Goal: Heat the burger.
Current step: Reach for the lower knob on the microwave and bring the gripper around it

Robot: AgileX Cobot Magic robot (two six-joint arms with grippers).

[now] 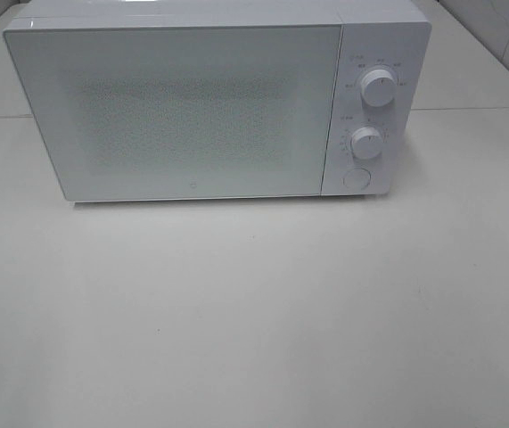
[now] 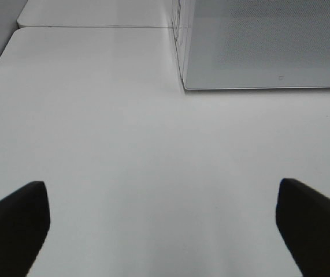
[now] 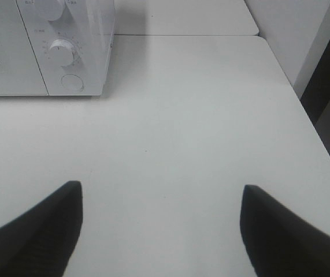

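No burger shows in any view; it is hidden or out of view. A white microwave (image 1: 183,107) stands at the back of the white table (image 1: 254,312) with its door shut; two round knobs (image 1: 377,87) and a round button (image 1: 356,178) sit on its right panel. The left gripper (image 2: 162,225) hovers open over bare table, short of the microwave's front left corner (image 2: 185,86), nothing between its dark fingers (image 2: 14,225). My right gripper (image 3: 162,222) is open too, empty, over the table to the right of the microwave's knob panel (image 3: 66,55). Neither arm appears in the high view.
The table's right edge (image 3: 312,121) drops off beside the right gripper. A second table surface (image 2: 95,14) adjoins behind the microwave, with a seam between them. A wall (image 3: 292,34) stands at the far right.
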